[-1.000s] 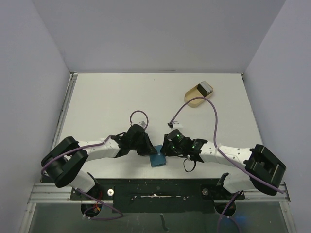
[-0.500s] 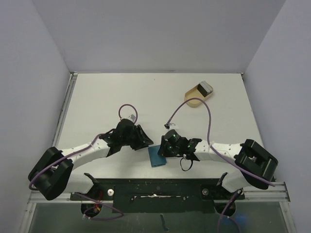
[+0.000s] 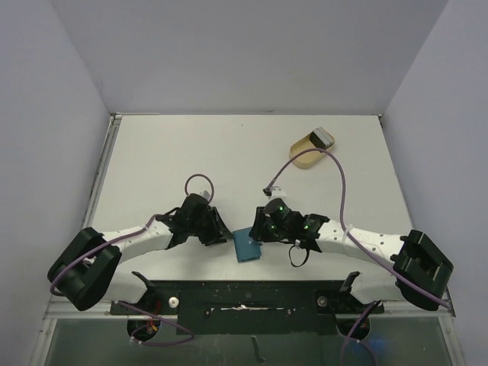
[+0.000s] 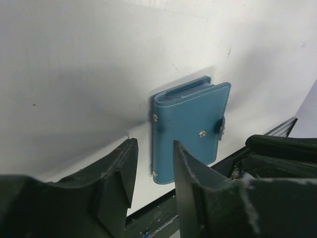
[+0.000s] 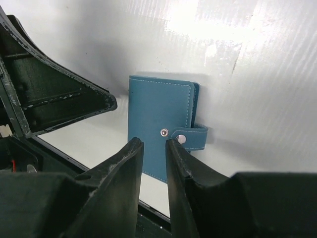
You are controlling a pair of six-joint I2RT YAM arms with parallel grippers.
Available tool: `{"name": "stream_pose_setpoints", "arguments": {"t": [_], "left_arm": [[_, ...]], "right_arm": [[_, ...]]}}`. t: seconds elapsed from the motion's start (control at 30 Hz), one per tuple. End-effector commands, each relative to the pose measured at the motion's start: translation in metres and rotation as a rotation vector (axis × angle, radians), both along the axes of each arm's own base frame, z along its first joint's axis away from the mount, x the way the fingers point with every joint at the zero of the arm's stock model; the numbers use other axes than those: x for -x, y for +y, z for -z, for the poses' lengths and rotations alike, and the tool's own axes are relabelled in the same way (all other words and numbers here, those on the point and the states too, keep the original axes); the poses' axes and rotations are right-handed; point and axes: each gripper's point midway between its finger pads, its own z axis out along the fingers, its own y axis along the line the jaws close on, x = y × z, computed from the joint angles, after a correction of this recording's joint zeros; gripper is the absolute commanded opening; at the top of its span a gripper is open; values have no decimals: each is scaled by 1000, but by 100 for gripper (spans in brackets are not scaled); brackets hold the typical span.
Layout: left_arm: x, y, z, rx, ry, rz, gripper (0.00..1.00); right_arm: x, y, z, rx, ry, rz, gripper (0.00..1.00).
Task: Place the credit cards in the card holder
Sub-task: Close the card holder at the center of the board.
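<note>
The card holder (image 3: pixel 246 245) is a blue wallet lying folded shut near the table's front edge, its tab loose beside the snap stud. It shows in the left wrist view (image 4: pixel 190 126) and in the right wrist view (image 5: pixel 158 124). My left gripper (image 3: pixel 226 235) hovers just left of it, jaws a little apart and empty (image 4: pixel 153 144). My right gripper (image 3: pixel 255 231) hovers just right of it, jaws narrowly apart and empty (image 5: pixel 153 142). A grey credit card (image 3: pixel 322 138) rests in the tan oval dish (image 3: pixel 305 155) at the back right.
The black front rail (image 3: pixel 244 293) runs just in front of the wallet's near edge. The left gripper's body (image 5: pixel 49 94) shows close to the wallet in the right wrist view. White walls enclose the table on three sides.
The left gripper drew back from the wallet, then came down just to its left. The right arm shifted a little. The wallet stayed in place.
</note>
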Motion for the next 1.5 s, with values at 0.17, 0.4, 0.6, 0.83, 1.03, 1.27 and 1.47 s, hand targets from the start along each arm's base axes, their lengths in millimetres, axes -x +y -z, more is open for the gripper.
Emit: {"name": "stream_pose_setpoints", "arguments": {"t": [0.17, 0.4, 0.6, 0.83, 1.03, 1.27, 1.47], "left_arm": [[-24, -56, -57, 259, -139, 162, 13], [-22, -79, -34, 282, -89, 235, 9], [-17, -66, 1, 181, -40, 217, 8], [-18, -60, 2, 148, -55, 202, 8], [-17, -59, 2, 144, -58, 194, 8], [-14, -57, 3, 148, -53, 182, 8], [-14, -56, 3, 148, -55, 176, 8]], "right_arm": [[-12, -13, -18, -148, -29, 33, 31], [-12, -15, -8, -222, 7, 25, 36], [-9, -11, 4, -249, 37, 9, 36], [-10, -6, 9, -258, 51, -1, 36], [-11, -2, 11, -258, 58, -10, 35], [-8, 3, 16, -253, 73, -25, 35], [-5, 9, 19, -247, 87, -37, 33]]}}
